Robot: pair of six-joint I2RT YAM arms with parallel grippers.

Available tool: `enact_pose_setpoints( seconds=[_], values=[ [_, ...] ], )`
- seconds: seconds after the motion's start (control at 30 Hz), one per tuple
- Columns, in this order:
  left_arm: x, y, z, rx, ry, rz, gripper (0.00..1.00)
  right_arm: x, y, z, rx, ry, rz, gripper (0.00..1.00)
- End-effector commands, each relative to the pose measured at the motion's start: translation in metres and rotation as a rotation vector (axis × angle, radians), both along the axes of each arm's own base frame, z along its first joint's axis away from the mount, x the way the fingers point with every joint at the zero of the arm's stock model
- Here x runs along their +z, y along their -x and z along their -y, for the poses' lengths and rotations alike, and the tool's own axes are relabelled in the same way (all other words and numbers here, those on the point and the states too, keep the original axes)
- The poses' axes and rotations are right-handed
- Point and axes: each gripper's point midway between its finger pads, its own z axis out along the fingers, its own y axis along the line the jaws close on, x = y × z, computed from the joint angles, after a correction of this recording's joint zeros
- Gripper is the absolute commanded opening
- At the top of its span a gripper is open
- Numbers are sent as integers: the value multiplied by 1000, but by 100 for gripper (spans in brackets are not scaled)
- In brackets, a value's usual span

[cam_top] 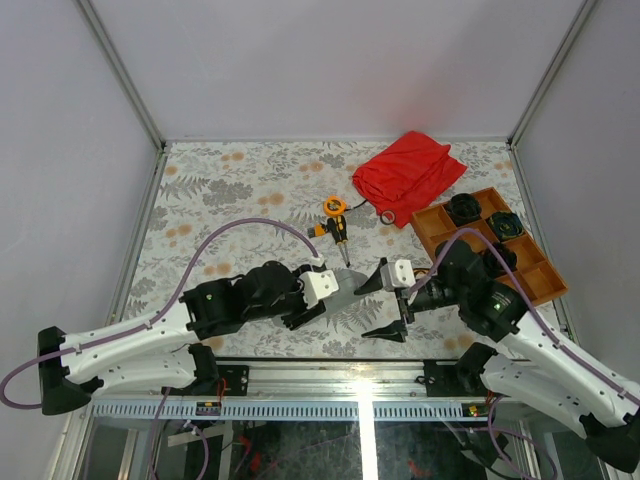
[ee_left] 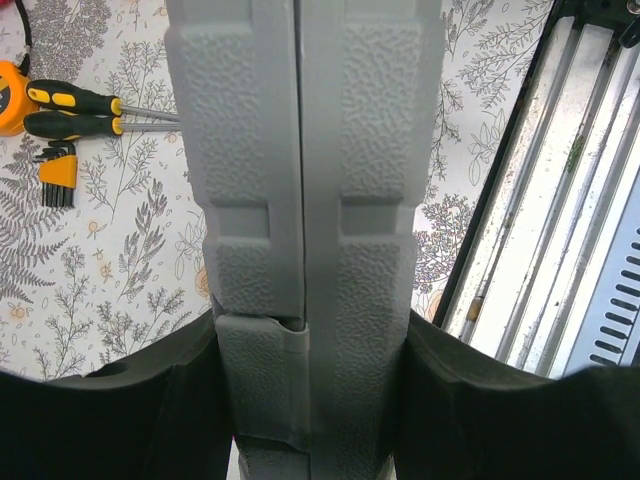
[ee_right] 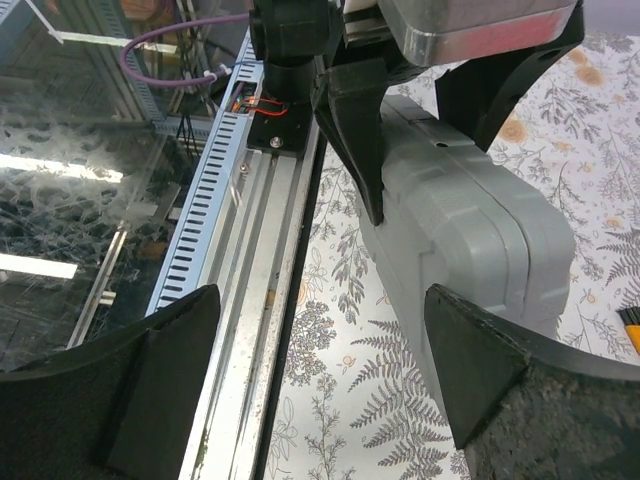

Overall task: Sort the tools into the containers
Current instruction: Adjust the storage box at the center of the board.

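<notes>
The grey case (ee_left: 310, 200) is seen closed, its two halves shut together along the seam. It is held on edge at the near side of the bench (cam_top: 230, 190), just beside the metal rail. It is clamped between the fingers of the left gripper (ee_left: 312, 335).

None of the tools has been put away. The orange tape measure (ee_left: 10, 95), two yellow-and-black screwdrivers (ee_left: 75, 98) and a small set of hex keys (ee_left: 57, 175) are left lying together on the bench, close by the case. The sorting is therefore judged not yet begun: the case has to be laid down and opened, and every tool has to be carried over.

The right gripper (ee_right: 320, 295) is held wide open and empty, facing the end of the case without touching it. Farther back, a red cloth (cam_top: 410, 172) and an orange-brown tray (cam_top: 540, 272) holding black round parts (cam_top: 463, 208) are seen.

No brand, label or readable writing can be made out on the case or the tools.
</notes>
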Motion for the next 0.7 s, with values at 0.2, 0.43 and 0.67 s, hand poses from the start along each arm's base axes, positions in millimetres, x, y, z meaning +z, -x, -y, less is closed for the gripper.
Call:
enact_pose_setpoints(
  seconds=[0.2, 0.43, 0.67],
  values=[
    [9, 15, 11, -109, 64, 9, 0, 59, -22, 14, -168, -127, 209, 90],
    [4, 19, 8, -128, 53, 10, 0, 58, -42, 4, -241, -145, 186, 91],
    [8, 19, 13, -164, 52, 23, 0, 29, -34, -17, -89, -73, 87, 90]
  ],
)
